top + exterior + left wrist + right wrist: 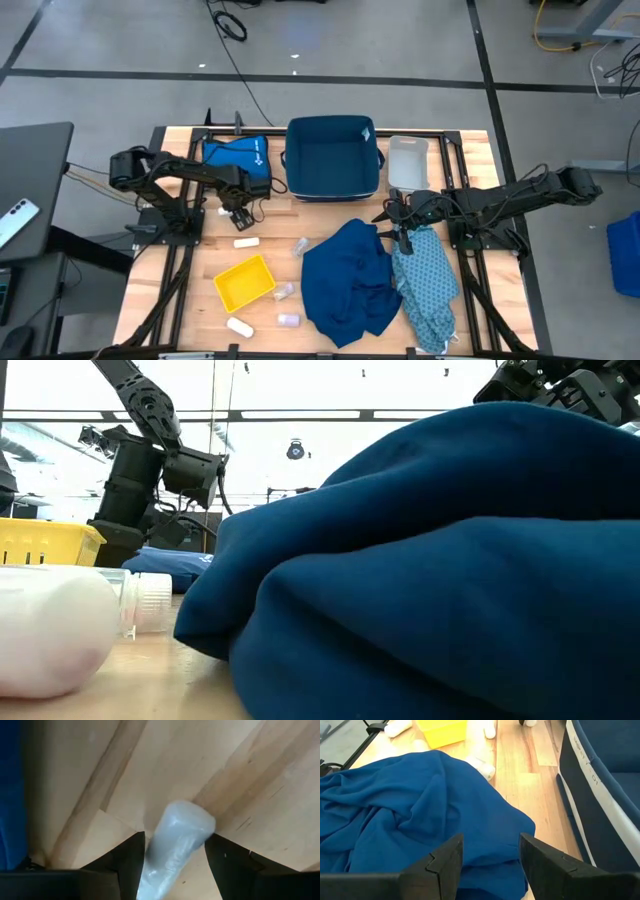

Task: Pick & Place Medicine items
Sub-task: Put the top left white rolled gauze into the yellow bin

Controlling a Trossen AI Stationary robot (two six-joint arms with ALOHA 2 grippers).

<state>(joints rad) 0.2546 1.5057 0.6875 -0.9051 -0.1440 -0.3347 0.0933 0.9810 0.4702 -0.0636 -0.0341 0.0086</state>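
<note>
My left gripper (174, 851) was closing around a pale medicine pack (177, 840) on the bare wood, up-table of the yellow tray (245, 282). Pick wasn't done yet; carrying it over the tray was due next. Right gripper (490, 852) hung open over the blue cloth (410, 805), empty.

A large, rumpled dark blue cloth (450, 560) fills most of the low view, lying on the pale wooden desk (150, 680). At the near left lies a blurred whitish round plastic bottle (50, 625) on its side, with a small clear ribbed-cap bottle (145, 603) just beside it. Behind them show the slotted rim of a yellow plastic tray (45, 542) and a dark jointed robot arm (150, 450).
</note>
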